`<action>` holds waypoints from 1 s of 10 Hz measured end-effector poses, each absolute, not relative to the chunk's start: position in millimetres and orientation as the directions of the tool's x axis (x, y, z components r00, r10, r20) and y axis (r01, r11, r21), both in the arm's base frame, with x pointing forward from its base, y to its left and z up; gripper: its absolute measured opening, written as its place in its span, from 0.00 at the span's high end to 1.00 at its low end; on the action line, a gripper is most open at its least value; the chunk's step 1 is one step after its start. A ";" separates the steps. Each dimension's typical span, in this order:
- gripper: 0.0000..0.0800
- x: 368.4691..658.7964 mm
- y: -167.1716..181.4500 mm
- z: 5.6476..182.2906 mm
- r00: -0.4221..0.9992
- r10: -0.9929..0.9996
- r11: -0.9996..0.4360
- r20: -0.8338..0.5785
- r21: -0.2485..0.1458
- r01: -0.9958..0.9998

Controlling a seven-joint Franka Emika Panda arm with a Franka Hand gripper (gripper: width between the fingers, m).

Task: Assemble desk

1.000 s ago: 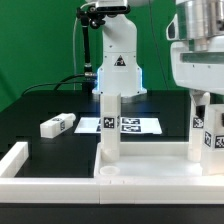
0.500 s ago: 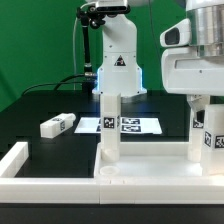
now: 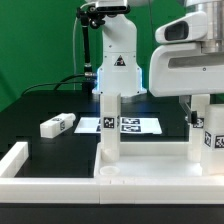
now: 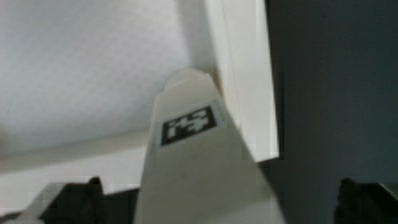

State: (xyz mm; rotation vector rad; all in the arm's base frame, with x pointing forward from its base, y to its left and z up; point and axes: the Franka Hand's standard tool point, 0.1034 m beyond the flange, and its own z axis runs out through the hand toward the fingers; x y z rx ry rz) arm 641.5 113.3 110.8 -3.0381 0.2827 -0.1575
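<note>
Standing upright on the white desk top point(image 3: 150, 162), a tagged leg point(image 3: 111, 125)

Pincer point(image 4: 217, 203) spread wide, fingers pointing down; wrist point(image 3: 190, 62) high at exterior view's right.

A plain green backdrop point(image 3: 40, 40) rises behind the black table point(image 3: 25, 108), under even, soft light.
</note>
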 end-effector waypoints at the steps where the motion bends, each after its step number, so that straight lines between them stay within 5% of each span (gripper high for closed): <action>1: 0.19 641.1 113.1 109.8 0.974 -0.209 -0.975 0.091 -0.096 -0.201; 4: 0.64 641.0 110.6 109.3 0.962 -0.261 -0.963 0.086 -0.096 -0.252; 7: 0.64 641.2 108.3 108.9 0.891 -0.450 -0.890 0.065 -0.110 -0.442; 10: 0.64 640.4 105.8 107.3 0.504 -0.864 -0.499 -0.007 -0.121 -0.858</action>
